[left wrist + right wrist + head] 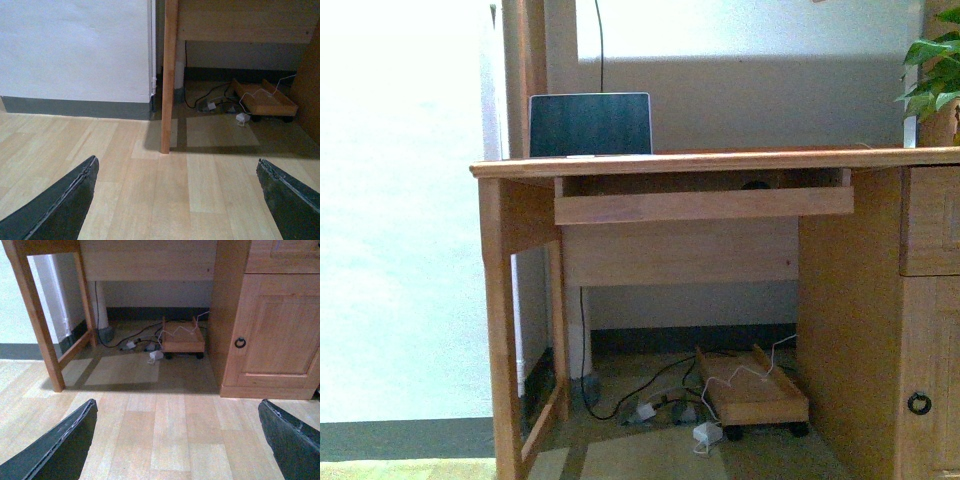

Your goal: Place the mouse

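Observation:
A small dark rounded shape, which I take for the mouse, shows only its top over the front lip of the pulled-out keyboard tray under the wooden desk top. Neither wrist view shows it. My left gripper is open and empty, low over the wooden floor, facing the desk's left leg. My right gripper is open and empty, low over the floor in front of the desk's knee space. Neither arm shows in the front view.
An open laptop stands on the desk at the back left. A plant is at the right edge. A cabinet door with a ring handle closes the desk's right side. A wheeled wooden stand and cables lie on the floor beneath.

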Tool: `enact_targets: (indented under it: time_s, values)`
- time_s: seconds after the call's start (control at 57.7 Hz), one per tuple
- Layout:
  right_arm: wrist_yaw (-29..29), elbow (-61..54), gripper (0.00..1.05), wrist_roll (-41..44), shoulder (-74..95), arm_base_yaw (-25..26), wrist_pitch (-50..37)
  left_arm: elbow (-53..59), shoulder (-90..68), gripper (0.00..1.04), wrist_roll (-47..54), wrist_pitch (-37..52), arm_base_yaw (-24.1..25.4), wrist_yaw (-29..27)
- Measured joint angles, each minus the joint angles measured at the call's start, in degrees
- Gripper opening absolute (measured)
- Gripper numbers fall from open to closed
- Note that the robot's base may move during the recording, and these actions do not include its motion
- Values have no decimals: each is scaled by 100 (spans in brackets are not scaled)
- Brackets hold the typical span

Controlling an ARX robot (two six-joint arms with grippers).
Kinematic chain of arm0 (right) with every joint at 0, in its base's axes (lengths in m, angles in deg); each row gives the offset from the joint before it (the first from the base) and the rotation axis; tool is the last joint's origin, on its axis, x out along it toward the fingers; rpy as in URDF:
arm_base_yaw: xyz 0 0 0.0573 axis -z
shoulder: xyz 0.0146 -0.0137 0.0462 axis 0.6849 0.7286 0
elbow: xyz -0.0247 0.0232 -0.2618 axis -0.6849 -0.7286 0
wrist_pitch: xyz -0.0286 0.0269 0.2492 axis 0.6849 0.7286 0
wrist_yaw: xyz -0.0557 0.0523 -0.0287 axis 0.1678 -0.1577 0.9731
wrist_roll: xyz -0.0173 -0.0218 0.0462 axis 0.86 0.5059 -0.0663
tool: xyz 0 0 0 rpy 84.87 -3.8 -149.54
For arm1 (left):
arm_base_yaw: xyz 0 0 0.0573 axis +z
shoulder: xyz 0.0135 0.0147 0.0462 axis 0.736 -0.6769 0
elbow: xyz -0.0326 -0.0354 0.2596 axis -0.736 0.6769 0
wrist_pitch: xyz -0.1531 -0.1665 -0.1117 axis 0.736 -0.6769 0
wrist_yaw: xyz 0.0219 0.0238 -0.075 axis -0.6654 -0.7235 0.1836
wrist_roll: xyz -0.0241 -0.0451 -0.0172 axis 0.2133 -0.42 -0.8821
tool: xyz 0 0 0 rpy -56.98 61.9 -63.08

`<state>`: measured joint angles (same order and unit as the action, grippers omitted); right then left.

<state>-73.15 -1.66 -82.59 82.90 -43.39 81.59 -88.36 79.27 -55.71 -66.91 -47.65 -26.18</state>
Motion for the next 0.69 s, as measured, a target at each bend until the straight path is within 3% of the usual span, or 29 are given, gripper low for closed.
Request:
enact_targets:
  time_s: [0.693]
  values:
    - [0, 0, 97, 0, 0, 0, 0, 0, 0, 97, 0, 0, 0, -2]
